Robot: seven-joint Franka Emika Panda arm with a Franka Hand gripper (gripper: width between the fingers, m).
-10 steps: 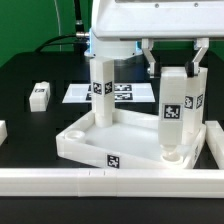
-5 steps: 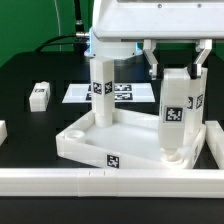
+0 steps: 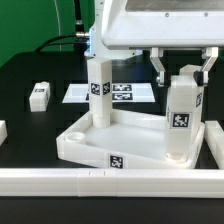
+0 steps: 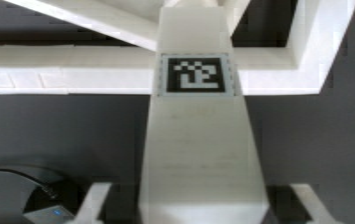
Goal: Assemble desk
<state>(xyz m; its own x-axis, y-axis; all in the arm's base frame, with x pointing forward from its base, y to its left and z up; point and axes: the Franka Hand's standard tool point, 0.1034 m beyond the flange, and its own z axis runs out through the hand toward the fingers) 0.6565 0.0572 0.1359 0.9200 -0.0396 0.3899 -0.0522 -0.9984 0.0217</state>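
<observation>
The desk's white tabletop (image 3: 90,152) lies rim up on the black table. One tagged white leg (image 3: 100,95) stands upright in its far corner on the exterior view's left. A second leg (image 3: 183,115) stands upright with its foot in the near corner socket on the exterior view's right. My gripper (image 3: 183,68) is shut on the top of this second leg, one finger on each side. In the wrist view this leg (image 4: 200,140) runs from between my gripper (image 4: 200,205) down to the tabletop rim (image 4: 67,75). The socket itself is hidden behind the leg.
The marker board (image 3: 125,93) lies flat behind the tabletop. A loose white leg (image 3: 39,95) lies at the exterior view's left, and another white piece (image 3: 3,130) shows at the left edge. A long white rail (image 3: 60,180) runs along the front, another (image 3: 214,140) along the right.
My gripper and the leg it holds have shifted slightly toward the exterior view's right, and the leg's tag now sits lower and further right. The tabletop has turned slightly, and the other leg has shifted slightly left with it.
</observation>
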